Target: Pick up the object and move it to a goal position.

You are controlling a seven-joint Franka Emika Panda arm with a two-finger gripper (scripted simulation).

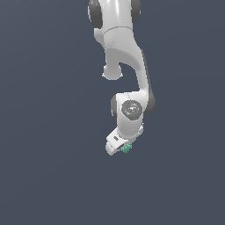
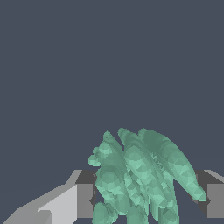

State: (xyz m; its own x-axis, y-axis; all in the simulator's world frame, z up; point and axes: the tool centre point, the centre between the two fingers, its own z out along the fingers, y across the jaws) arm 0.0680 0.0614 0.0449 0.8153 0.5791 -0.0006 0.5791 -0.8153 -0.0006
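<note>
The object [image 1: 127,148] is a tiny teal-green knobbly clump peeking out beside the white gripper [image 1: 119,147] at the end of the arm in the exterior view. Up close in the wrist view, the object [image 2: 140,175] is a bunch of long lumpy lobes filling the gap between the two fingers [image 2: 74,199], which press against its sides. The gripper [image 2: 144,197] is shut on it. The fingertips show on either side of the clump.
The white arm [image 1: 125,66] comes down from the top of the exterior view. Around it is only a plain dark blue-grey background with no other objects or edges showing.
</note>
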